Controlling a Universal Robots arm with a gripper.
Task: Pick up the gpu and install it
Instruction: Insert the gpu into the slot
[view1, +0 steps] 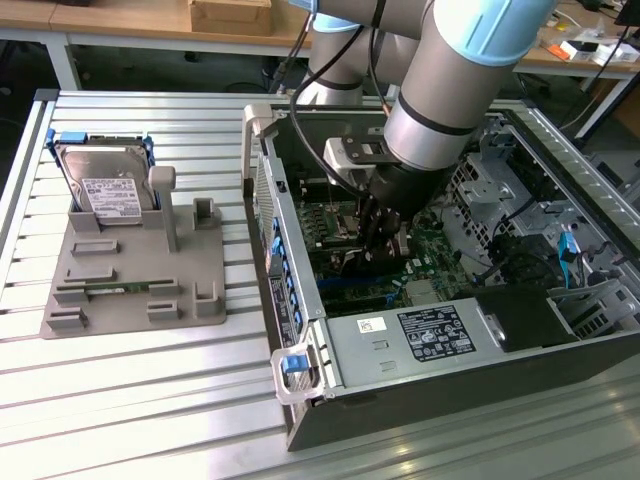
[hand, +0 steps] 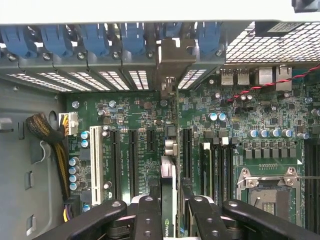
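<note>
Ribbed aluminium worktop (view1: 130, 400) spans the exterior view, its long grooves running across the frame, with wooden benches cut off along the far edge. Largest on it, an open desktop computer case (view1: 420, 400) lies on its side, dark sheet-metal walls boxing in the interior; its right end is cut off by the frame. Grey-and-blue robot arm (view1: 460, 70) reaches down into the case and hides much of the green motherboard (hand: 250, 115) beneath it. To the exterior view's left, well apart from the case, a grey moulded fixture tray (view1: 130, 290) carries a silver hard drive (view1: 105, 190) with a white label, propped at a slant; the tray's other slots are hard to read. In the wrist view, a row of blue slot latches (hand: 120, 37) and perforated metal covers lines the case wall, leaving little room above the card slots. Black, riveted gripper (hand: 167, 205) closes at a middling width on the gpu (hand: 168, 165), seen edge-on as a thin dark card standing upright between two long black expansion slots, its silver bracket (hand: 172, 62) against the slot wall. Whether its lower edge is seated cannot be told. A white slot (hand: 95, 160) and a bundle of yellow-black cables (hand: 50, 135) lie to one side.
</note>
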